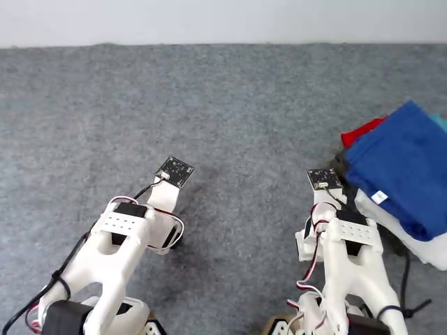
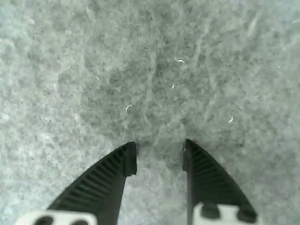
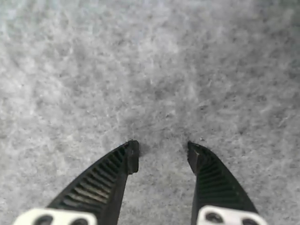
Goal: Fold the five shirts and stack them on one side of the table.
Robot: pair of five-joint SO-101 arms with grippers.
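Ribbed black fingertips point(image 2: 126, 161) of my left jaws stand apart with nothing between them, above the grey felt-covered table point(image 2: 140, 70). My right jaws are likewise spread and empty, fingertips point(image 3: 129, 159) above the same felt. In the high view, my white left arm point(image 1: 126, 237) sits well apart from the shirts, while my white right arm point(image 1: 353, 244) sits just beside them.

The folded shirts lie stacked at the table's right side. A royal-blue cotton shirt point(image 1: 401, 164) is on top, with a white shirt point(image 1: 412, 244) under it. A red shirt point(image 1: 362, 130) and a teal sliver point(image 1: 440, 120) peek out behind. A dark layer point(image 1: 342, 164) shows at the near corner, though I cannot tell what it is. By my judgement the stacking looks largely done.

Hazards:
- **Sideways swing:** if my right arm swings sideways it could brush the pile and slide the blue shirt off.
- **Uneven layers:** the layers lie staggered rather than squared, so a nudge might unfold them.
- **Snagging:** open jaws dragged low could snag the felt.
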